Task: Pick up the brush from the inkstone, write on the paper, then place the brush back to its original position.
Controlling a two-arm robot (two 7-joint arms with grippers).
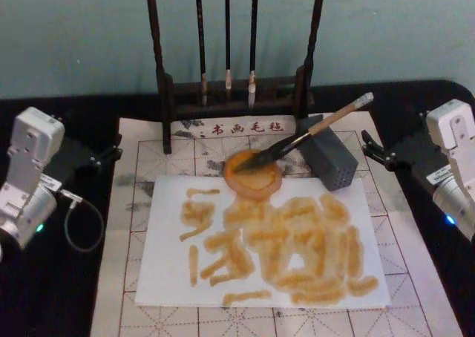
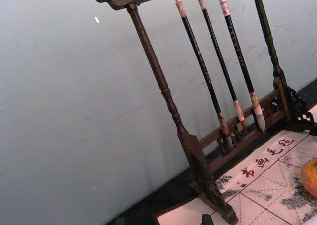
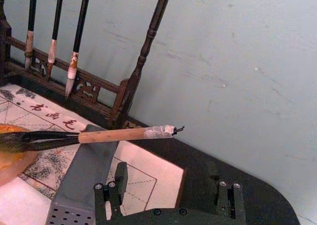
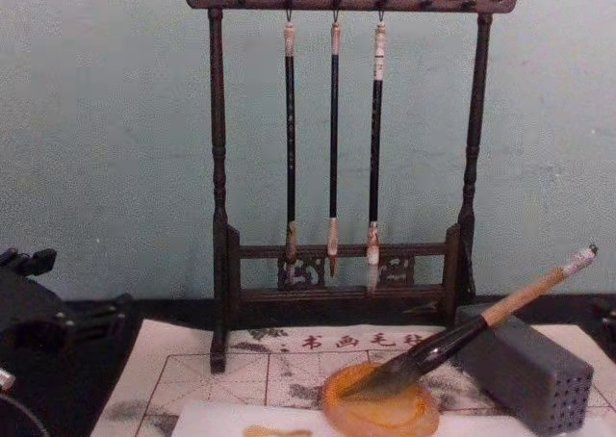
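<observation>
A black tabletop point(image 1: 44, 300) fills the head view from edge to edge. A beige mat with a red grid and red characters point(image 1: 141, 148) lies on it, covering the middle and lower part of the frame. At the mat's top edge stands a dark carved wooden brush rack point(image 1: 167, 92), reaching out of the frame's top.

The plain white sheet of paper point(image 1: 167, 277) lies flat in the lower centre of the mat, carrying many yellowish-brown strokes. The grey rectangular block with small holes point(image 1: 332, 162) sits right of centre, just beyond the paper's upper right corner.

The left gripper point(image 1: 115, 148) hangs at the middle left edge, well apart from the paper; it is spread wide. The right gripper point(image 1: 368, 147) hangs at the middle right, near the block, holding nothing. The right wrist view shows its dark fingers point(image 3: 106, 197) standing wide apart.

The round, translucent orange inkstone point(image 1: 249, 182) rests at the paper's upper edge, just left of the block. The large brush with tan wooden handle point(image 1: 326, 122) lies tilted. Its dark bristles sit in the inkstone, its handle leans on the block's top, and its white cap points to the upper right.

Three thin black brushes with pale tips point(image 1: 227, 33) hang in the rack.
</observation>
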